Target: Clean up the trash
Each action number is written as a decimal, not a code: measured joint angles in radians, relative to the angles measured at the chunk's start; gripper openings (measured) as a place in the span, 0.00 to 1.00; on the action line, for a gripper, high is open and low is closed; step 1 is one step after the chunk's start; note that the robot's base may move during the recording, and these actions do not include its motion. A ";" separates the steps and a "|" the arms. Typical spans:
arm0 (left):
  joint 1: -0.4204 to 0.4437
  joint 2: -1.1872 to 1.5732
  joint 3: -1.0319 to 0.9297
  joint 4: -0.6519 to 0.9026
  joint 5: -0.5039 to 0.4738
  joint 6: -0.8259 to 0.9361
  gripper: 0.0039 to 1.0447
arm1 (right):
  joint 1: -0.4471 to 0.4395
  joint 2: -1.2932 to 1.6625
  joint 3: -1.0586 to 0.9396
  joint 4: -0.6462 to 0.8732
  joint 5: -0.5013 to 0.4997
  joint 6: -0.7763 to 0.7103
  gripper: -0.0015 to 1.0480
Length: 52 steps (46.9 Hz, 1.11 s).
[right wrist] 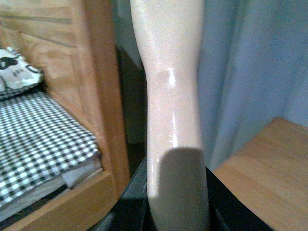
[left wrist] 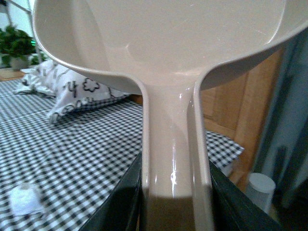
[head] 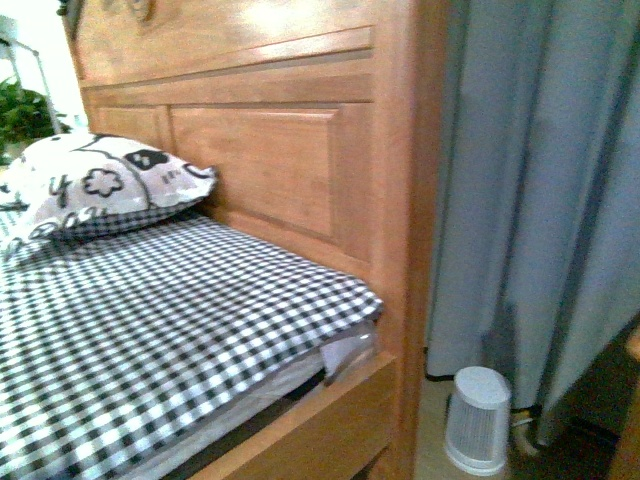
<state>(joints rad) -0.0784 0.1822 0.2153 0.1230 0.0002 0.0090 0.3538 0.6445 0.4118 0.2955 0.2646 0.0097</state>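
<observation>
Front view: neither arm in frame. Bed (head: 150, 340) with a black-and-white gingham sheet. A black-and-white patterned pillow (head: 95, 185) lies at its head, against the panelled wooden headboard (head: 270, 170). A grey curtain (head: 540, 180) hangs beyond the bedpost. A small white ribbed cylinder (head: 478, 420) stands on the floor at the curtain's foot, just beside the bed frame.

Left wrist view: the left claw (left wrist: 175, 197) is pinching the handle of a pale beige-pink dustpan (left wrist: 168, 43). Its dark fingers (left wrist: 120, 202) press on either side of the handle. The pan's scoop fills the upper frame and is held above the bed.

The trash wad (left wrist: 24, 198), small, crumpled and white, lies on the gingham sheet. It is well apart from the pillow and touches neither the dustpan nor the claw. A potted plant (left wrist: 14, 43) stands beyond the pillow.

Right wrist view: the right claw (right wrist: 177, 192) is clamped on a pale handle (right wrist: 168, 72), glossy and pinkish, with black fingers (right wrist: 130, 207) on both flanks. The far end of the handle runs out of frame, so I cannot tell what tool it is. This claw is off the bed, out past the bedpost. The curtain is behind the handle and a wooden surface (right wrist: 264, 168) is to one side.
</observation>
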 joint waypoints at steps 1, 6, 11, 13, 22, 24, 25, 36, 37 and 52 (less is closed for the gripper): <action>0.000 0.000 0.000 0.000 -0.001 0.000 0.27 | 0.000 0.000 0.000 0.000 0.000 0.000 0.19; 0.000 0.000 0.000 0.000 0.000 0.000 0.27 | 0.000 0.000 0.000 0.000 0.001 0.000 0.19; 0.000 0.002 -0.001 0.000 0.000 0.000 0.27 | 0.000 0.000 0.000 0.000 0.000 0.000 0.19; 0.000 0.002 -0.001 0.000 0.001 0.000 0.27 | 0.000 0.000 0.000 0.000 0.001 0.000 0.19; 0.000 0.002 -0.002 0.000 0.000 0.000 0.27 | 0.000 0.000 0.000 0.000 0.001 0.000 0.19; 0.000 0.001 -0.002 0.000 0.000 0.000 0.27 | 0.000 0.000 0.000 0.000 0.000 0.000 0.19; 0.000 0.000 -0.002 0.000 0.000 0.000 0.27 | 0.000 0.000 0.000 0.000 0.000 0.000 0.19; 0.003 -0.002 -0.002 0.000 -0.018 -0.003 0.27 | 0.004 0.004 0.000 0.000 -0.016 -0.001 0.19; 0.002 0.000 -0.002 -0.002 -0.020 -0.007 0.27 | 0.004 0.004 0.000 0.000 -0.014 -0.001 0.19; 0.331 0.477 0.219 -0.249 0.275 0.080 0.26 | 0.001 0.001 0.000 0.000 -0.003 0.000 0.19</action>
<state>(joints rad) 0.2527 0.6594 0.4343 -0.1265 0.2756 0.0887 0.3550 0.6453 0.4118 0.2955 0.2611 0.0101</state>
